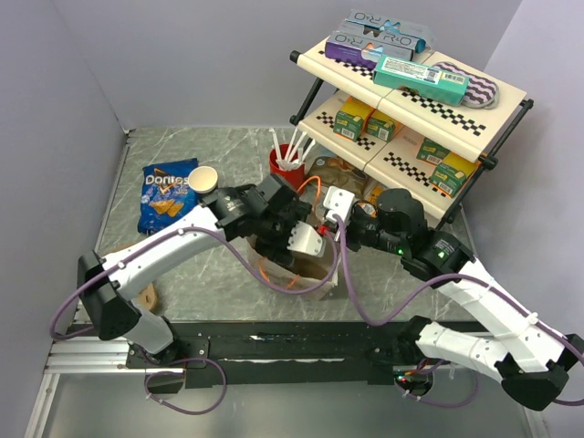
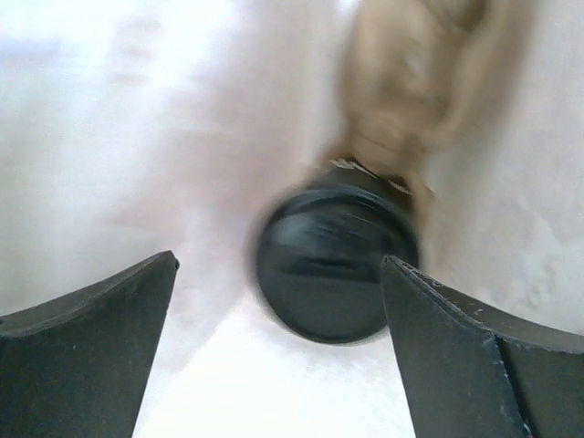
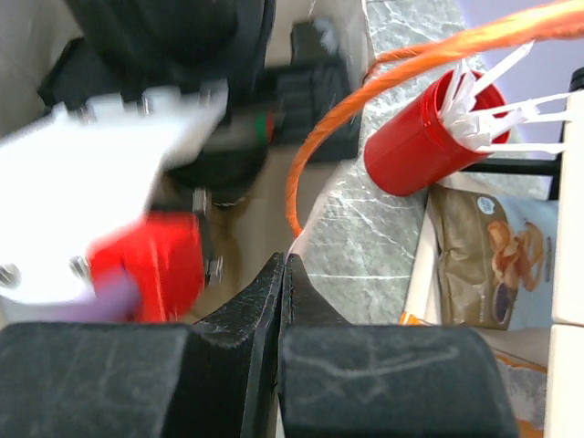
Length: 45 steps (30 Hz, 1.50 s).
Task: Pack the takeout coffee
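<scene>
The takeout coffee shows in the left wrist view as a round black lid (image 2: 333, 265). It is blurred and lies inside the pale paper bag (image 2: 109, 137). My left gripper (image 2: 280, 260) is open, with the lid just beyond and between its fingertips and close to the right one. From above, the left gripper (image 1: 287, 239) reaches down into the brown paper bag (image 1: 315, 271), which hides the coffee. My right gripper (image 3: 285, 263) is shut on the bag's rim (image 3: 319, 196) and holds that rim in the top view (image 1: 330, 219).
An open cream paper cup (image 1: 203, 179) stands by a blue Doritos bag (image 1: 165, 194). A red cup with white straws (image 1: 287, 161) is behind the bag, and it also shows in the right wrist view (image 3: 424, 137). A two-tier shelf of boxes (image 1: 411, 100) is at the back right. The bag has orange handles (image 3: 383, 87).
</scene>
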Motion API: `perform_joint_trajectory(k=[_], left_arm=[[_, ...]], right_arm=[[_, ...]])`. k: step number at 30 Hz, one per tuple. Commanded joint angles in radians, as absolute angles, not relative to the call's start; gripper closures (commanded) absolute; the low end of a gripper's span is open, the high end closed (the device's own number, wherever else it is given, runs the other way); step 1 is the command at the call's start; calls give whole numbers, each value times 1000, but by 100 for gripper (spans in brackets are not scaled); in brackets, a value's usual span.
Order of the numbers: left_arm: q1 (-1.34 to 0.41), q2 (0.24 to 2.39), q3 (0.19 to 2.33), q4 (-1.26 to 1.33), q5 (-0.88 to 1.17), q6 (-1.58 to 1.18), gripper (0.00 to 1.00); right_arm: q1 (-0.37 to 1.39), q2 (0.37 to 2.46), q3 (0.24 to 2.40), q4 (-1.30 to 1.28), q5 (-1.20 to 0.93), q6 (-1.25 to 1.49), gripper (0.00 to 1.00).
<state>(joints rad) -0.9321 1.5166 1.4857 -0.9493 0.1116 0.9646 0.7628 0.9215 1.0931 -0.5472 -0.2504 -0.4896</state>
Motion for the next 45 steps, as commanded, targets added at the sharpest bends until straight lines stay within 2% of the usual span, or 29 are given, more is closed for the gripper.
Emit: perform_joint_trajectory(k=[1, 5, 14, 21, 22, 24, 25, 27, 28, 33, 34, 37, 42, 45], left_arm=[[-884, 1440, 1552, -923, 294, 922, 1], [-861, 1425, 1537, -905, 392, 868, 1], [-842, 1339, 1414, -597, 449, 547, 1], [-819, 1318, 1502, -445, 397, 431, 0], [-813, 1318, 1515, -433, 390, 416, 3], [-792, 1319, 1561, -423, 387, 373, 3], [-775, 1321, 1574, -422, 379, 359, 3], [-761, 1313, 1598, -416, 358, 328, 3], [-750, 1309, 1600, -414, 347, 325, 3], [-707, 1275, 1594, -402, 230, 318, 3], [-678, 1269, 1592, -397, 215, 308, 3], [-612, 1241, 1580, -379, 137, 281, 3], [-500, 1241, 1575, -416, 29, 270, 3], [-410, 1288, 1637, -532, 26, 249, 3]], right_arm=[[735, 936, 1115, -549, -324, -431, 100], [716, 953, 1124, -548, -347, -416, 100], [709, 977, 1146, -526, -322, -403, 100], [670, 1031, 1175, -552, -305, -388, 99], [666, 1038, 1199, -558, -319, -377, 94], [650, 1058, 1227, -578, -339, -373, 76], [650, 1063, 1253, -581, -342, -371, 61], [649, 1077, 1291, -594, -344, -373, 51], [649, 1083, 1304, -600, -344, -371, 40], [626, 1117, 1405, -646, -298, -339, 20], [621, 1121, 1423, -652, -285, -328, 12], [608, 1123, 1489, -681, -247, -321, 0], [603, 1132, 1577, -704, -164, -337, 0], [597, 1152, 1641, -729, -126, -342, 0]])
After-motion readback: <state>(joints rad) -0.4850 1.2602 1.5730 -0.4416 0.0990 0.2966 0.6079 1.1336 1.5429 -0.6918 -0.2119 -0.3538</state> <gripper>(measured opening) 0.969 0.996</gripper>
